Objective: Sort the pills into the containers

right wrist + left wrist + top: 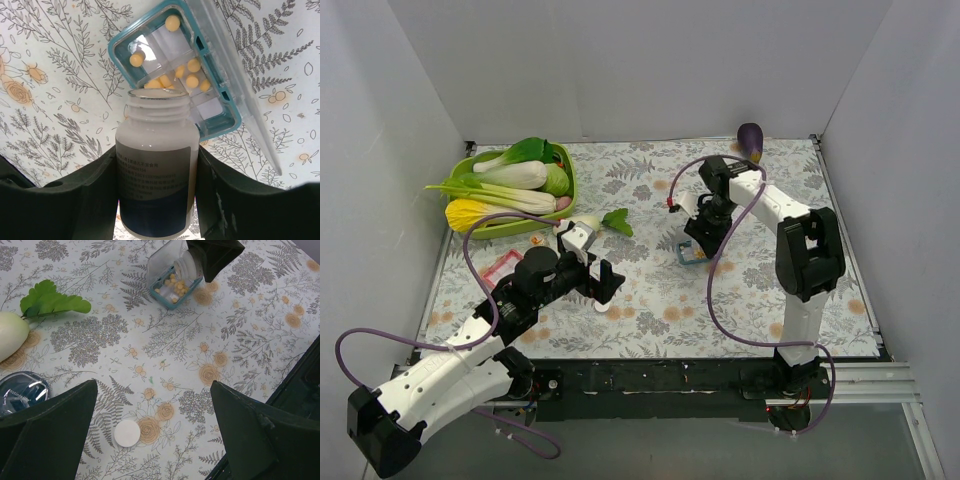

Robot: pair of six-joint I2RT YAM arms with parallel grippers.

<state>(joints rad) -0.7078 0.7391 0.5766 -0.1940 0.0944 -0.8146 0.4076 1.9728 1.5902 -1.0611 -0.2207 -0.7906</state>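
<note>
The right tool (pixel 155 200) grips a white pill bottle (pixel 152 150), tipped over the blue-rimmed tray (pixel 222 122) on the tabletop (pixel 55 65). Yellow pills (pixel 192 80) lie in the tray. The left tool (pixel 155 440) hangs open. This looks like the pouring step; next, a gentle tilt should fill its bare parts.

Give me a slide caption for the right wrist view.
Right tool holds an uncapped white bottle, its mouth at a blue-rimmed tray with yellow pills in its compartments.
</note>
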